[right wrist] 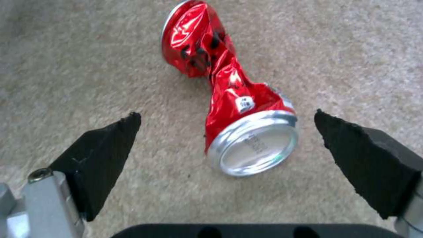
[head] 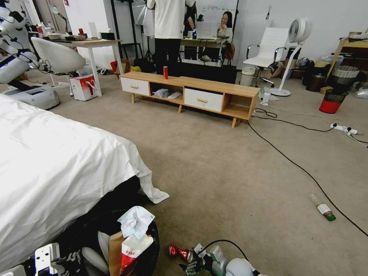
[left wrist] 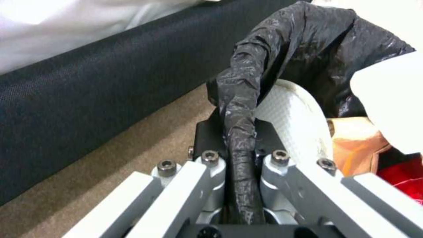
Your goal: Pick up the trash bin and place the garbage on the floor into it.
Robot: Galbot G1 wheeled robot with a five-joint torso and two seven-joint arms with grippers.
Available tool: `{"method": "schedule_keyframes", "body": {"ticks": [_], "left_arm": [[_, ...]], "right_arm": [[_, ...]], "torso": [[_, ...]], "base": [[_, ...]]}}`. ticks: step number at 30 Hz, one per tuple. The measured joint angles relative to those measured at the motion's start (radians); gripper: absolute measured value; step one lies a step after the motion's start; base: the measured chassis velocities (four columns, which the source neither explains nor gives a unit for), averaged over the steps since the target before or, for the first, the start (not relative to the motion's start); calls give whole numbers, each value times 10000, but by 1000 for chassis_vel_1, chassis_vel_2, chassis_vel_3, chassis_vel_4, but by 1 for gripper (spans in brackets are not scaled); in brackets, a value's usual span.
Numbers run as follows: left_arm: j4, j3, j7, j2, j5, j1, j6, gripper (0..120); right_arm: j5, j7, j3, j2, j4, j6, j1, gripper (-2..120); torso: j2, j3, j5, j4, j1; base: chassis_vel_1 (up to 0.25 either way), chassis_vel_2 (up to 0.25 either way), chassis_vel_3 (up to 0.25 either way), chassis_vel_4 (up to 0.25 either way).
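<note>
- Two pieces of garbage lie loose on the carpet [head: 237, 168]; the bed [head: 57, 172] fills the left of the head view.
- The trash bin [head: 151, 245], at the bottom left beside the bed, already holds a tissue [head: 135, 220], a paper bag [head: 114, 251] and a snack packet [head: 132, 251].
- The left gripper [left wrist: 240, 165] is clenched on the bin's liner-wrapped rim, likely carrying it.
- The right gripper [right wrist: 227, 132], at the bottom centre, hovers with jaws spread either side of the crushed can [right wrist: 224, 99]; next it must descend and pinch squarely.
- The green-capped bottle [head: 323, 208] waits at the lower right.
</note>
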Motion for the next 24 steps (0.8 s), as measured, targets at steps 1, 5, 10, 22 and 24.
{"method": "schedule_keyframes", "body": {"ticks": [1, 5, 10, 22, 24], "left_arm": [[0, 0, 0, 0, 0, 0, 0, 4], [0, -22, 9, -2, -9, 2, -3, 4], [0, -55, 14, 5, -31, 6, -6, 4], [0, -48, 14, -21, -29, 12, -8, 4], [0, -48, 10, -27, -27, 14, -8, 4]], "right_arm": [[0, 0, 0, 0, 0, 0, 0, 100], [-160, 12, 36, 272, -418, -2, 222, 100], [-211, 35, 73, 391, -506, 5, 298, 100], [-297, -62, 88, 536, -722, -53, 381, 97], [-294, -127, 76, 526, -729, -91, 381, 88]], "torso": [[0, 0, 0, 0, 0], [0, 0, 1, 3, 0], [1, 0, 0, 0, 0], [0, 0, 0, 1, 0], [0, 0, 0, 1, -1]], "base": [[0, 0, 0, 0], [0, 0, 0, 0], [0, 0, 0, 0], [0, 0, 0, 0], [0, 0, 0, 0]]}}
